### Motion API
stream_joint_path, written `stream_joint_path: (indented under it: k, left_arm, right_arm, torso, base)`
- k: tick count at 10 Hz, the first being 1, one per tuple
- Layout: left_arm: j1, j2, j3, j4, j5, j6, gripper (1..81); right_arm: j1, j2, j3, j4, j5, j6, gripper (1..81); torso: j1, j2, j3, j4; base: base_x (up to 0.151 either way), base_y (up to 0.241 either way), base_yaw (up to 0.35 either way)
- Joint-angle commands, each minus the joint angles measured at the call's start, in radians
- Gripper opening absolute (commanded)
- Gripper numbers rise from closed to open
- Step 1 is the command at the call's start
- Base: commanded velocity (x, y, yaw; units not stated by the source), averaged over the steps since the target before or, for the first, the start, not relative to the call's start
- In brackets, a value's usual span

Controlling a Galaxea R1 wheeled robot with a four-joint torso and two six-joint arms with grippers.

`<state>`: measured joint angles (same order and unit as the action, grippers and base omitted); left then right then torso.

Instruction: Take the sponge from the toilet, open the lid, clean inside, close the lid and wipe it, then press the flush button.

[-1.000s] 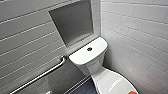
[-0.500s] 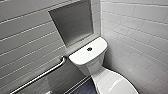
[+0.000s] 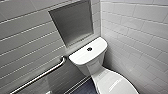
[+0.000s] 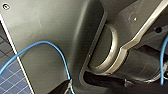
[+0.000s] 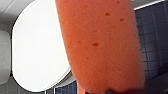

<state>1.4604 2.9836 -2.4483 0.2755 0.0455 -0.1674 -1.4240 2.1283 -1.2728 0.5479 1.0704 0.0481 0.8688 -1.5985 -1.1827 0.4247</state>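
I'm pinching the sponge (image 5: 100, 47) in my right jaws, holding it lengthwise over the shut lid (image 5: 37, 50), probably for wiping; the flush button (image 3: 89, 49) is sitting untouched atop the toilet (image 3: 91, 62).

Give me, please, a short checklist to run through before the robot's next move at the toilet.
1. Sponge off the toilet: ok. It hangs close before the right wrist camera, with the lid and the dark floor tiles behind it.
2. Hold on the sponge: cannot tell. The grip itself is hidden.
3. Lid open for cleaning inside: not ok. It lies shut.
4. Flush button free: ok. It sits uncovered in the middle of the tank top.
5. Grab bar apart from the toilet: ok. It is on the wall beside the tank.
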Motion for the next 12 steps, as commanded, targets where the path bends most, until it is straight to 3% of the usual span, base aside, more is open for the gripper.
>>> stream_joint_path:
  k: [1,4,8,10,12]
  left_arm:
    - [0.010,-0.015,0.003,0.008,0.074,0.006,81.1]
    - [0.010,-0.012,-0.002,0.007,0.074,0.013,81.1]
    - [0.008,0.002,-0.028,0.007,0.074,0.013,81.1]
    - [0.008,0.006,-0.035,0.005,0.074,0.013,81.1]
    - [0.008,0.006,-0.035,0.005,0.074,0.013,81.1]
  right_arm:
    - [0.153,-0.073,0.102,-0.083,-0.131,-0.011,1.0]
    - [0.372,-0.095,0.094,-0.030,-0.372,-0.023,1.0]
    - [0.634,0.047,-0.175,0.061,-0.722,-0.022,1.0]
    - [0.745,0.150,-0.343,0.069,-0.927,-0.022,1.0]
    - [0.811,0.236,-0.474,0.066,-0.997,-0.020,1.0]
  torso:
    - [0.000,0.000,0.000,0.000]
    - [0.000,0.000,0.000,0.000]
    - [0.000,0.000,0.000,0.000]
    - [0.000,0.000,0.000,0.000]
    - [0.000,0.000,0.000,0.000]
  base:
    - [0.000,0.000,0.000]
    - [0.000,0.000,0.000]
    - [0.000,0.000,0.000]
    - [0.000,0.000,0.000]
    - [0.000,0.000,0.000]
